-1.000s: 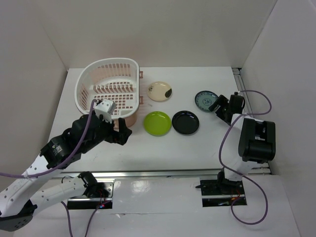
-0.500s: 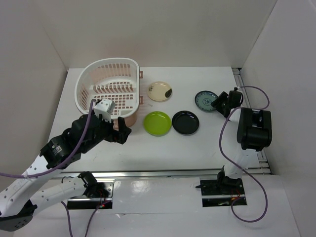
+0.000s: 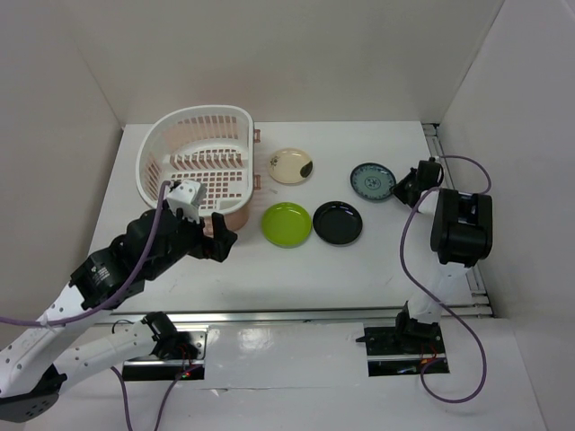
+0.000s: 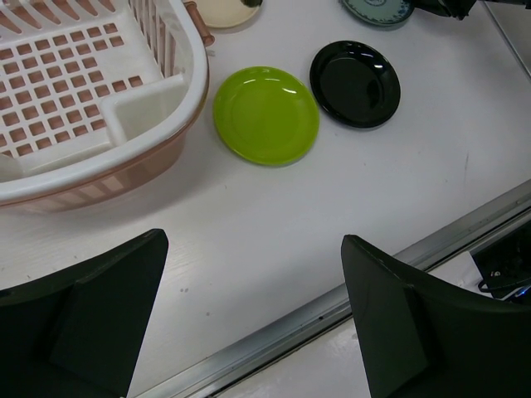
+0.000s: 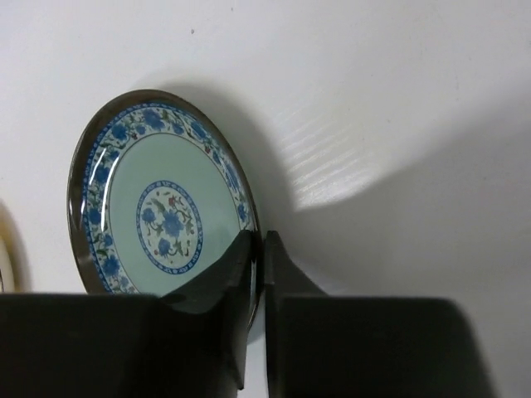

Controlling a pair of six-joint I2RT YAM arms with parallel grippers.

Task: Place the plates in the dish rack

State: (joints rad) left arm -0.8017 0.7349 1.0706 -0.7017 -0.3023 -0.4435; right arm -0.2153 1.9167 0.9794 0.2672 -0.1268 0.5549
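Note:
The pink-and-white dish rack point(image 3: 145, 167) stands at the back left and holds no plates. To its right lie the cream plate point(image 3: 292, 166), the lime green plate point(image 3: 287, 224) and the black plate point(image 3: 338, 223). My right gripper point(image 3: 401, 190) is shut on the right rim of the blue-patterned teal plate point(image 3: 372, 181); in the right wrist view the plate point(image 5: 162, 215) has its edge pinched in that gripper point(image 5: 259, 240). My left gripper point(image 4: 253, 240) hangs open above bare table, in front of the rack point(image 4: 178, 50) and short of the lime plate point(image 4: 265, 114) and the black plate point(image 4: 355, 72).
A metal rail point(image 4: 274, 332) runs along the table's near edge. White walls close the left, back and right sides. Another rail point(image 3: 435, 148) lines the right edge beside the right arm.
My right gripper's fingers have closed from wide open onto the teal plate's rim, and that arm's upper part has swung up over the right edge. The left arm has barely moved.

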